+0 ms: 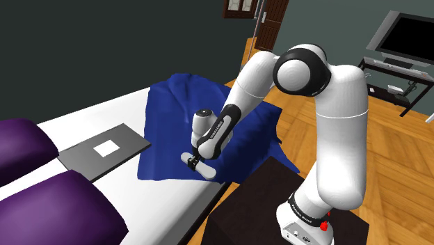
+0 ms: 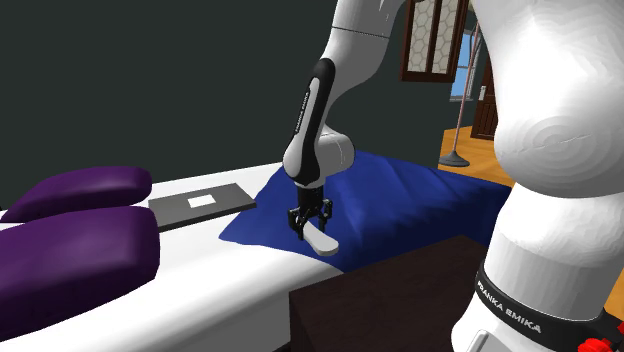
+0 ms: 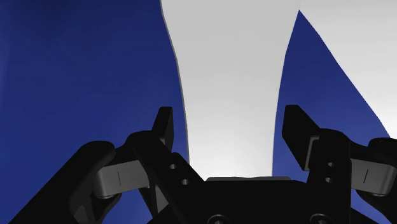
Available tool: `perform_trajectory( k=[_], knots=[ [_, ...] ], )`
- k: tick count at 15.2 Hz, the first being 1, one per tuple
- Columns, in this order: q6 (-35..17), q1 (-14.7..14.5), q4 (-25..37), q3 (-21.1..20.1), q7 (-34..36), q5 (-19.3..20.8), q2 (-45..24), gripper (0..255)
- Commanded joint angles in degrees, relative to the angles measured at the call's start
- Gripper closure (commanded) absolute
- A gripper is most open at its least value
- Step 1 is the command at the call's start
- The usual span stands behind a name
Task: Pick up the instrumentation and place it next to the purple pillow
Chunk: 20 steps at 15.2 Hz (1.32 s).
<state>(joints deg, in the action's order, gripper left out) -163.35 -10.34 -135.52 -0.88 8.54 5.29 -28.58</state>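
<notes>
White and elongated, the instrument [image 2: 322,241] lies on a blue blanket [image 1: 167,115] near the bed's edge, on the side closest to the arm's stand [image 1: 254,202]. The black gripper [image 2: 311,222] is poised straight above it, pointing down. In the wrist view the gripper's two fingers [image 3: 164,127] stand wide apart with the instrument's pale body between them. A thin strip of blue shows on each side, so the fingers straddle it without clasping it, and nothing is held.

The blanket is rumpled and spread over a white bed [image 1: 94,115]. One flat grey slab [image 1: 122,139] with a small white rectangle [image 1: 107,147] on top rests on the bed just beside the blanket. Beyond the slab, towards the shoulder view's left, lie two purple pillows side by side, one farther [image 1: 21,146] and one nearer [image 1: 59,209], both well apart from the instrument.

A dark wall [image 1: 90,42] stands behind the bed. The floor [image 1: 389,160] is wood. A brown door [image 1: 270,21] and one black screen [image 1: 412,35] on a low stand stand across the room.
</notes>
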Motion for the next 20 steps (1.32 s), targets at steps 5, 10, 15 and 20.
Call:
perform_trajectory(
  k=[5, 10, 15, 20],
  knots=[
    [0.0, -0.01, 0.01, -0.01, 0.0, 0.0, -0.01, 255],
    [1.18, 0.15, -0.53, -0.19, -0.14, -0.14, 1.71, 255],
    [4.34, 0.53, -1.59, -0.67, -0.55, -0.58, 5.93, 255],
    [7.7, 0.85, -2.34, -1.12, -1.0, -1.11, 10.03, 255]
  ],
)
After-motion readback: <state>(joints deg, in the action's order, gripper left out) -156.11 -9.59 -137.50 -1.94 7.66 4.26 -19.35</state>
